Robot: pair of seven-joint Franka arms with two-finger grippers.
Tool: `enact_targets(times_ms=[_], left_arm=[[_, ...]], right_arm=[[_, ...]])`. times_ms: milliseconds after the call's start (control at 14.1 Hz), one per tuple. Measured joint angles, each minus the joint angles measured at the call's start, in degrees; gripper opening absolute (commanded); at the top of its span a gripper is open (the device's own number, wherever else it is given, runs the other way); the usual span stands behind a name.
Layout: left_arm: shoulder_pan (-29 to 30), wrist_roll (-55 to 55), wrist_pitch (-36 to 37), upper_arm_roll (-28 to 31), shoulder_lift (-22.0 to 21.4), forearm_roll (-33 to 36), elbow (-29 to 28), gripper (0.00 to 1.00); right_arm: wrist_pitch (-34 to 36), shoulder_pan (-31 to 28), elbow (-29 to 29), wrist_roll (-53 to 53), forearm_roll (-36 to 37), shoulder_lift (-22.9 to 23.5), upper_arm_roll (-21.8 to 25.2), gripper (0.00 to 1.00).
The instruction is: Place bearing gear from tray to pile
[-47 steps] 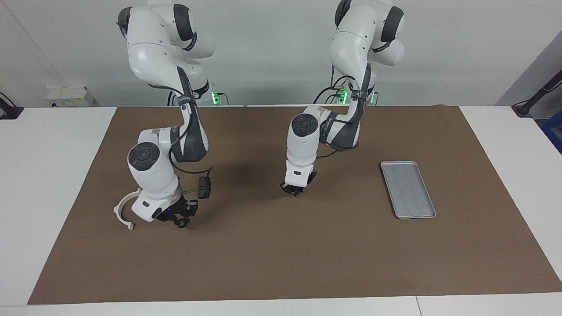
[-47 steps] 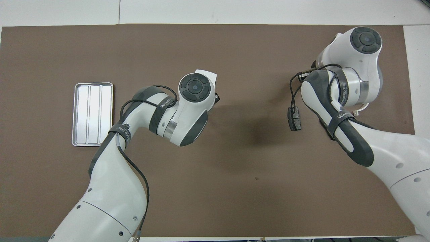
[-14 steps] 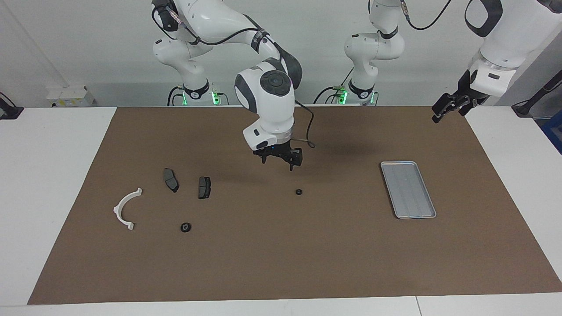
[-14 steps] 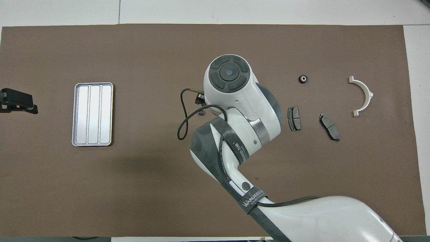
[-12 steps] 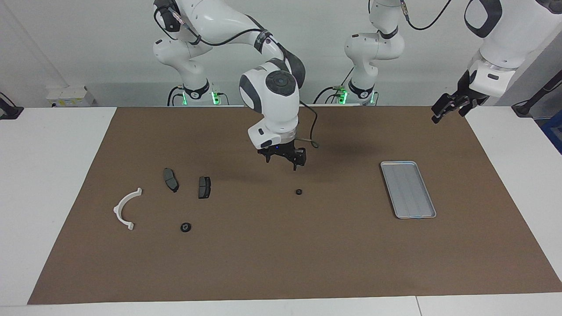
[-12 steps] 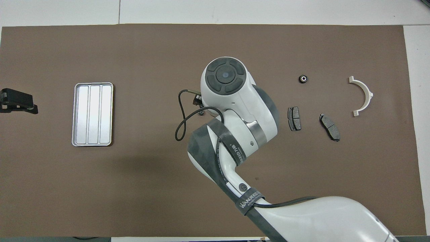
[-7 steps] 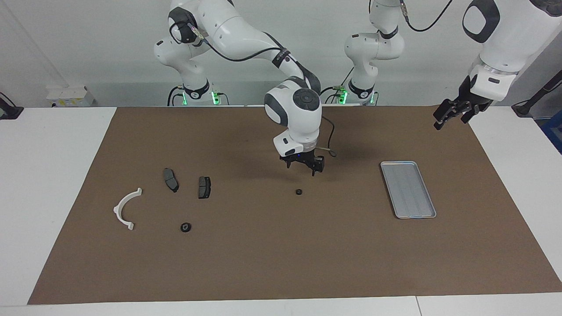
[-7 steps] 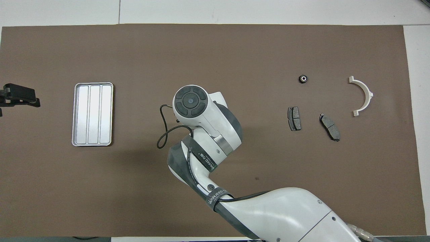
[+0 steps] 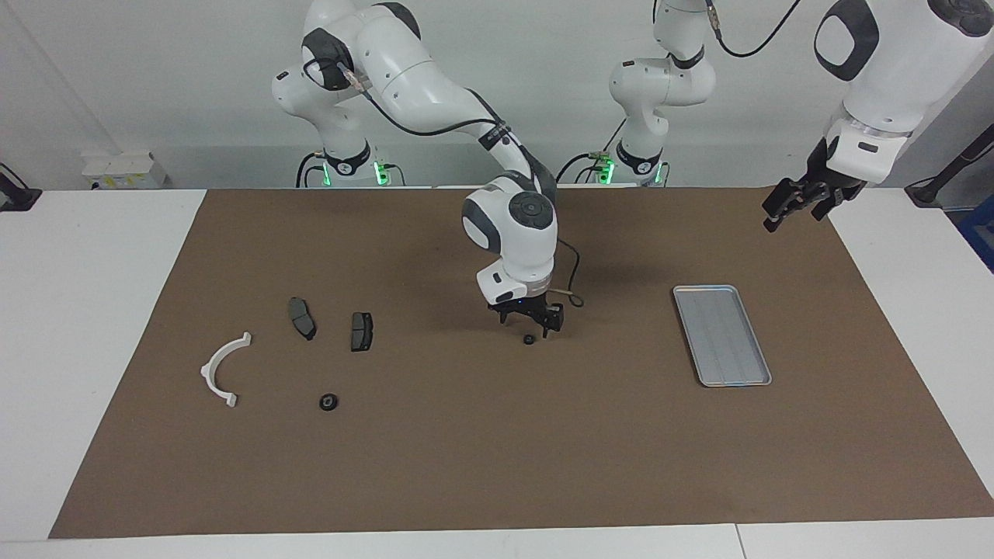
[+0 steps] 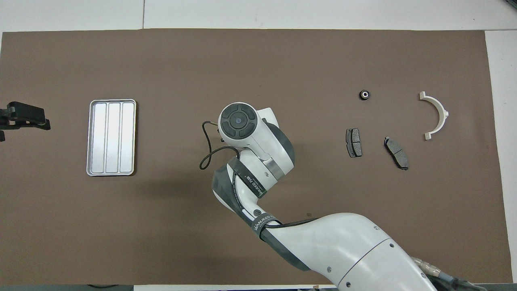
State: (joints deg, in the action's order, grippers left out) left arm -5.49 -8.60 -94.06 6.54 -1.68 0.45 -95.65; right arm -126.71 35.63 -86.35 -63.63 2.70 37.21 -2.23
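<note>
A small black bearing gear [image 9: 528, 339] lies on the brown mat at mid-table, between the tray and the pile. My right gripper [image 9: 527, 325] is open and hangs low over it, not closed on it. In the overhead view the right wrist hides that gear. The silver tray [image 9: 722, 334] lies toward the left arm's end and holds nothing; it also shows in the overhead view [image 10: 111, 137]. The pile is a white bracket [image 9: 221, 369], two dark pads [image 9: 301, 317] [image 9: 360, 331] and a second bearing gear [image 9: 328, 401]. My left gripper [image 9: 788, 208] waits raised over the mat's edge.
The brown mat [image 9: 497, 466] covers most of the white table. In the overhead view the pile shows as the bracket [image 10: 436, 115], the pads [image 10: 354, 142] [image 10: 396, 152] and the gear [image 10: 364, 94]. The right arm's cable loops beside its wrist.
My right gripper has left the pile, crossed to mid-table and come down over the lone bearing gear. My left arm has risen away to its end of the table.
</note>
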Motion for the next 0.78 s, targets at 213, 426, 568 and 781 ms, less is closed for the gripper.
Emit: enact_targets(times_ms=[213, 426, 568, 781], left_arm=[[0.0, 0.0, 0.0, 0.0, 0.0, 0.0, 0.0, 1.0], [0.0, 0.0, 0.0, 0.0, 0.0, 0.0, 0.0, 1.0], [0.0, 0.0, 0.0, 0.0, 0.0, 0.0, 0.0, 1.0], [0.0, 0.0, 0.0, 0.0, 0.0, 0.0, 0.0, 1.0]], right_arm=[[-0.3, 0.0, -0.1, 0.0, 0.4, 0.4, 0.0, 0.78], [-0.5, 0.0, -0.3, 0.0, 0.8, 0.5, 0.0, 0.69], [-0.5, 0.0, -0.3, 0.0, 0.9, 0.5, 0.1, 0.4], [-2.1, 0.0, -0.3, 0.0, 0.9, 0.5, 0.0, 0.0]])
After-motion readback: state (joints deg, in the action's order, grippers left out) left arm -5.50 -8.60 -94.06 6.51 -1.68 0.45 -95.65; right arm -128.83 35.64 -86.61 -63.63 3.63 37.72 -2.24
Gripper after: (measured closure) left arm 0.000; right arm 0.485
